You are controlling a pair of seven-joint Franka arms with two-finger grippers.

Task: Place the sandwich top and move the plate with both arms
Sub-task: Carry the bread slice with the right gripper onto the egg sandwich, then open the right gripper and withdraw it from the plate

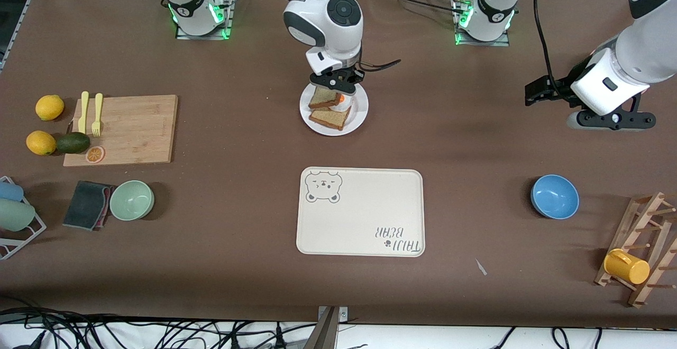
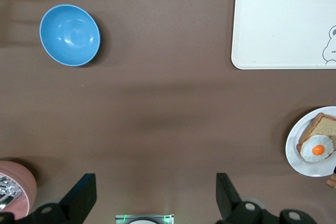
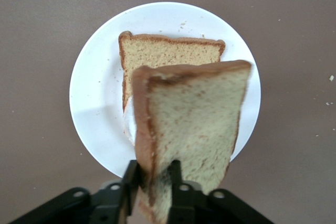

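- the table (image 1: 222,222) is big and brown. the tray (image 1: 360,211) with the bear lies in the middle of it, nearer the front camera than the plate.
- my left arm (image 1: 624,63) waits over bare table at its own end. my left gripper (image 1: 537,92) has its fingers wide apart and holds nothing. it is well apart from the plate.
- my right arm (image 1: 328,26) reaches out over the plate. it is the arm close to the job.
- the plate (image 1: 312,119) is small, round and white. on it lies the bottom slice (image 1: 329,118) with the egg (image 1: 342,98) on top.
- my right gripper (image 1: 334,80) is right above the plate. its fingers pinch one edge of the top slice (image 3: 191,129).
- the top slice hangs tilted just over the egg and the bottom slice. its free end points down at them. i cannot tell if it touches them yet.
- the thing that matters: the top slice is not yet straight over the bottom one, so i think it still needs to be shifted, laid flat and let go.
- after that, i think both grippers must go to the plate's rim, and my left one has far to go.
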